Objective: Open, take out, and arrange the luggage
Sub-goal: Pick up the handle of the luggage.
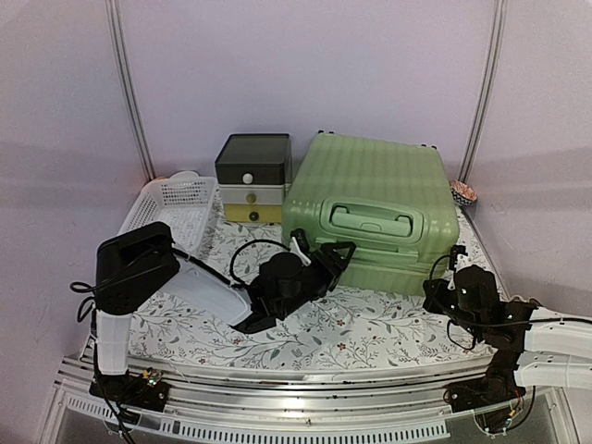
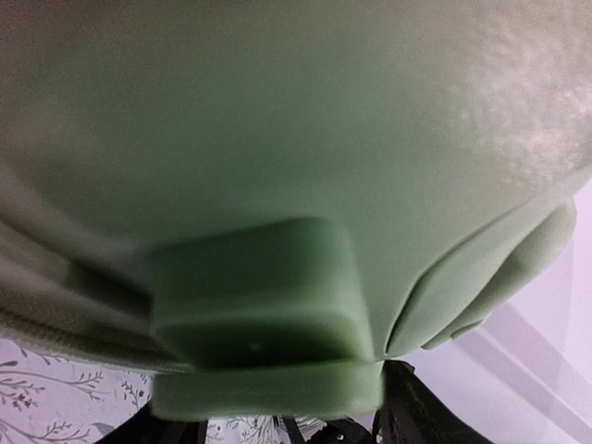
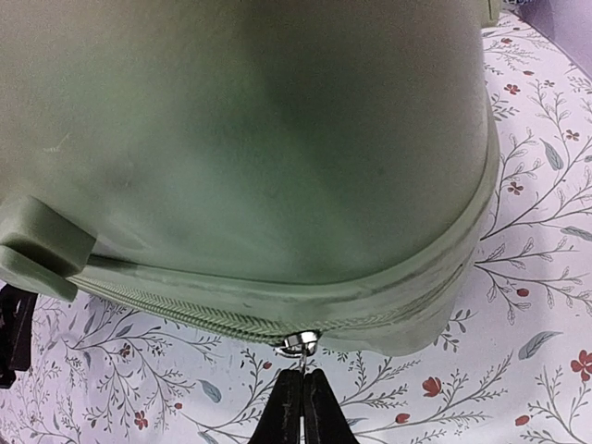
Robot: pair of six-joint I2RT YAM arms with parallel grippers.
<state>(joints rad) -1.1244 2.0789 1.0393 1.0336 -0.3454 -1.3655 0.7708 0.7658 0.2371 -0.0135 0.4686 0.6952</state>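
Clearly the opening step is in hand. On the flowered table (image 1: 370,324) the green suitcase (image 1: 370,185) lies flat at the middle back, closed, ribbed face up, with its front edge turned to the 2 arms. The shell halves are together and the zipper (image 3: 185,314) looks shut along the seam, so nothing can be taken out yet.

The left gripper (image 1: 322,250) is at the front left corner of the suitcase. Its jaws are spread wide and grasp nothing that I can see. In the left wrist view it is very close to a green foot block (image 2: 259,296) on the shell, but I cannot tell if the fingers touch it.

The right gripper (image 3: 301,388) is at the front right corner, low, near the table. Its jaws are clenched on the small metal zipper pull (image 3: 298,345).

My judgement for the next move: the right arm must draw the pull along the seam and round the corner, keeping the pinch tight, while the left gripper steadies the suitcase so it does not slide.
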